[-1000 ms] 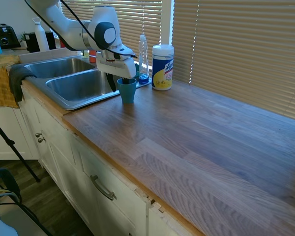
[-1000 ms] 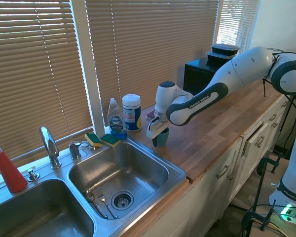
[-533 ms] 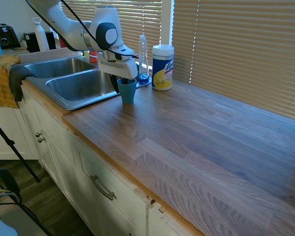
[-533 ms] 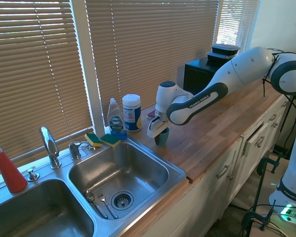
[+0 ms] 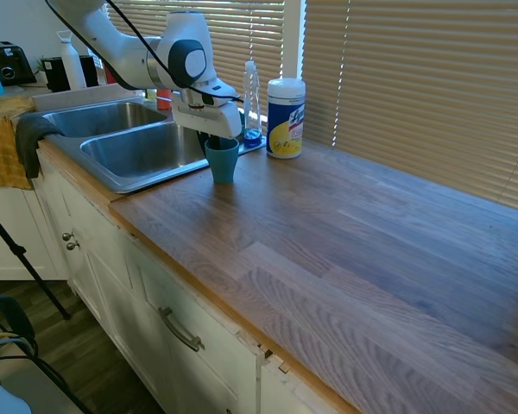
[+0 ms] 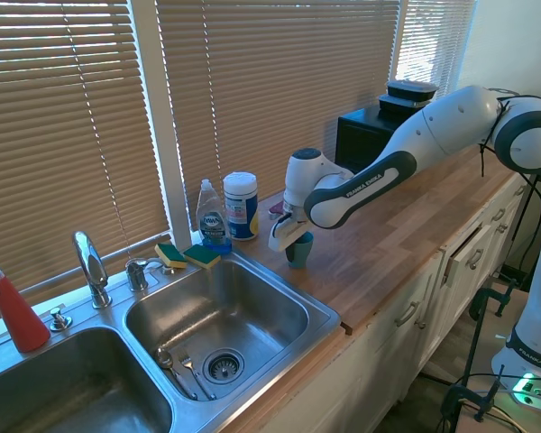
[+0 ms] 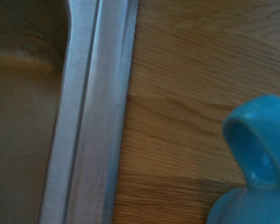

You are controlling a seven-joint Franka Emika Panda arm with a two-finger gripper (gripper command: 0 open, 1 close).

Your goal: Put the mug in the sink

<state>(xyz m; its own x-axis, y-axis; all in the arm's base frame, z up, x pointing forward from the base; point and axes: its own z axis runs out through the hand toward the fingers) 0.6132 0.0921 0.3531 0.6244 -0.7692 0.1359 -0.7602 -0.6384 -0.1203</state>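
Note:
The teal mug point(image 5: 223, 164) point(image 6: 299, 253) stands on the wooden counter just beside the sink's raised rim point(image 5: 147, 179) point(image 6: 329, 316). My gripper point(image 5: 214, 141) point(image 6: 293, 238) sits on top of it, shut on the mug's wall at the sink side, one finger inside and one outside. In the wrist view the mug's handle and body point(image 7: 256, 163) show close by, with the steel sink rim point(image 7: 91, 116) next to bare wood.
A white-and-yellow wipes canister point(image 5: 286, 106) and a clear slim bottle point(image 5: 252, 102) stand behind the mug by the blinds. Two sponges point(image 6: 187, 255) lie on the sink's back ledge near the faucet point(image 6: 92, 269). Cutlery point(image 6: 176, 365) lies in the near basin.
The dark finger that stood apart from the mug on its sink side has closed against the rim. The mug has barely shifted.

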